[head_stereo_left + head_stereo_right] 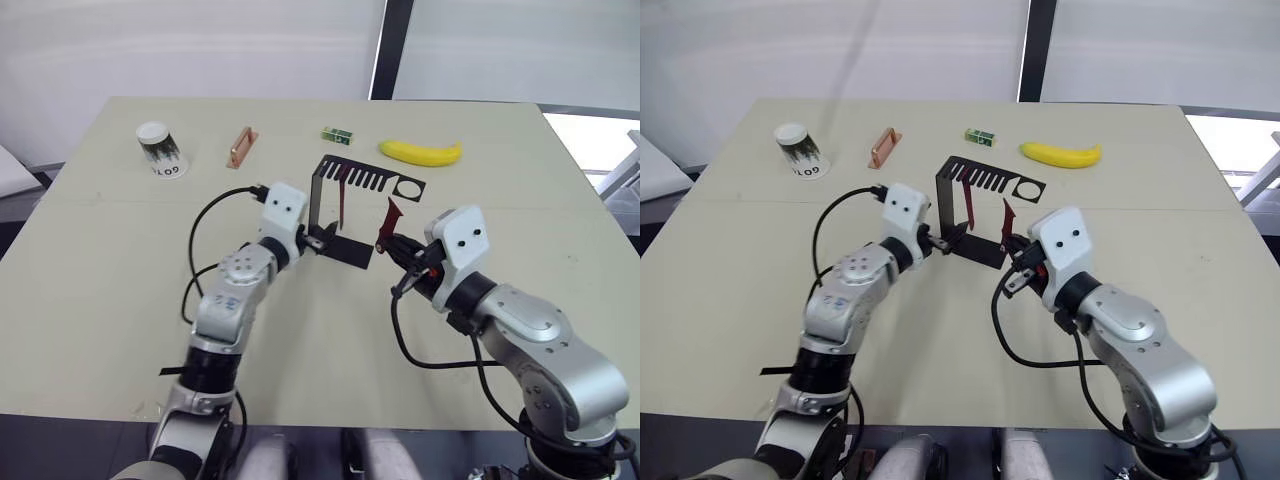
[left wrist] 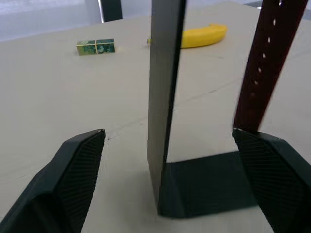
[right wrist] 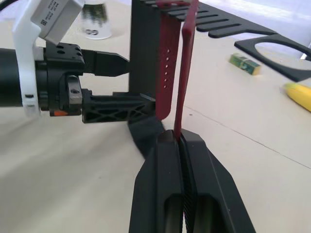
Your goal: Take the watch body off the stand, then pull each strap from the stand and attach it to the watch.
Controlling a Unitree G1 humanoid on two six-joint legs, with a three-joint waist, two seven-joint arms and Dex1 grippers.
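The stand [image 1: 340,215] sits mid-counter [image 1: 100,270], its wall between the spread left pincer [image 1: 318,240]. The right pincer [image 3: 181,141] pinches one strap [image 3: 184,73]; that strap is already off the stand.

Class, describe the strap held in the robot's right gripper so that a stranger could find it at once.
Start at the black stand in the middle of the table. Two dark-red straps are there; the strap you want is on the banana's side, pinched by the right gripper. The other strap hangs from the comb top, ungripped.
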